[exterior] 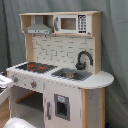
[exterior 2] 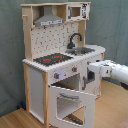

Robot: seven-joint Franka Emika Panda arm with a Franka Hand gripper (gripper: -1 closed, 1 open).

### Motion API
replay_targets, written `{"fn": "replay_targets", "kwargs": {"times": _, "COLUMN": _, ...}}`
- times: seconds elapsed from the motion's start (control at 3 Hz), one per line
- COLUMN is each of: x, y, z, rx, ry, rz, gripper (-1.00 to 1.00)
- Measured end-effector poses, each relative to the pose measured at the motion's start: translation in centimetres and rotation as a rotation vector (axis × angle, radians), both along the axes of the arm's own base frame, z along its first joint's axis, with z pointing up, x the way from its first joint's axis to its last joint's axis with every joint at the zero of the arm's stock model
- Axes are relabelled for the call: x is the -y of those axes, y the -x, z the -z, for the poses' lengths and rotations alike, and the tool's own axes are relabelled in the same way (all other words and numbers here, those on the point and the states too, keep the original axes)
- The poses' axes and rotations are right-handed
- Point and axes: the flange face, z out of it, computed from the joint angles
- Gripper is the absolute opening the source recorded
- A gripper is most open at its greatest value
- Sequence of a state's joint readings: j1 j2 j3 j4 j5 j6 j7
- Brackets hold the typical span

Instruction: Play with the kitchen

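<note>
The kitchen (exterior 2: 60,65) stands on a wooden floor (exterior 2: 15,119) before a grey-green curtain (exterior 2: 112,25), seen in both exterior views. In the second exterior view the white arm (exterior 2: 117,74) reaches in from the second exterior view's right, and its pincer (exterior 2: 93,69) is held well clear of the kitchen's front, just below the desk (exterior 2: 98,49) edge; whether its fingers are spread or closed, I cannot tell. Beside and below the pincer, toward the second exterior view's left, the oven door (exterior 2: 72,106) hangs swung open. Above the pincer lie the sink (exterior 2: 85,50) and faucet (exterior 2: 75,39), with the hob (exterior 2: 52,59) further along, and the hood (exterior 2: 49,20) and microwave (exterior 2: 77,11) high overhead.
</note>
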State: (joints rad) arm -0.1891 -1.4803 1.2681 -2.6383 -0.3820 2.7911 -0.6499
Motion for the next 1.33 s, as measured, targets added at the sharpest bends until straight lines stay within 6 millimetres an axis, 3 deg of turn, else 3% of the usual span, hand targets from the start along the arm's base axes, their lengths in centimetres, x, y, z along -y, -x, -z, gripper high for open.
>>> {"fn": "replay_targets", "kwargs": {"times": 0.33, "x": 3.8, "y": -2.1, "z": 0.4, "rx": -0.028, "ry": -0.001, "rz": 0.037, "gripper": 1.00}}
{"fn": "replay_targets", "kwargs": {"times": 0.67, "x": 6.8, "y": -4.3, "z": 2.3, "rx": -0.060, "ry": 0.019, "rz": 0.067, "gripper": 1.00}}
{"fn": "replay_targets", "kwargs": {"times": 1.33, "x": 6.7, "y": -8.4, "z": 4.6, "rx": -0.082, "ry": 0.075, "rz": 0.085, "gripper": 1.00}}
